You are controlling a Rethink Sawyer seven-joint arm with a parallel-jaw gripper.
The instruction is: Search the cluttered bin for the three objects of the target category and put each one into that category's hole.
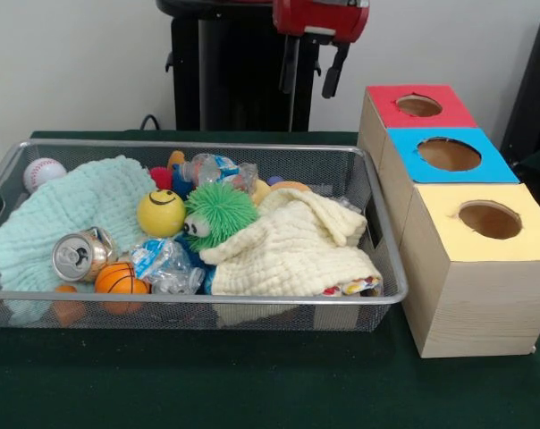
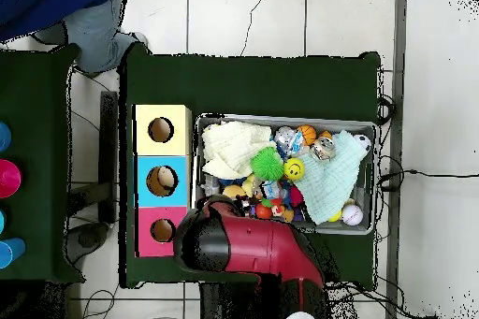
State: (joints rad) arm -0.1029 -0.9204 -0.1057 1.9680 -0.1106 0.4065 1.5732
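Note:
The silver wire-mesh basket (image 1: 388,234) sits on the green table, full of toys and cloths; it also shows in the overhead view (image 2: 368,126). One crushed clear bottle with a blue label (image 1: 167,264) lies at the basket's near side beside a small basketball (image 1: 120,279). A second bottle (image 1: 214,168) lies at the far side behind the green spiky ball (image 1: 218,214). A third bottle is not visible. My gripper (image 1: 312,73) hangs open and empty, high above the basket's far rim. In the overhead view the red arm (image 2: 245,245) covers it.
Three wooden boxes with round holes stand beside the basket: red top (image 1: 419,105), blue top (image 1: 449,154), yellow top (image 1: 490,219). A mint cloth (image 1: 82,210), a cream cloth (image 1: 297,250), a silver can (image 1: 78,256) and a smiley ball (image 1: 161,213) fill the basket. A person (image 2: 65,11) stands at a corner.

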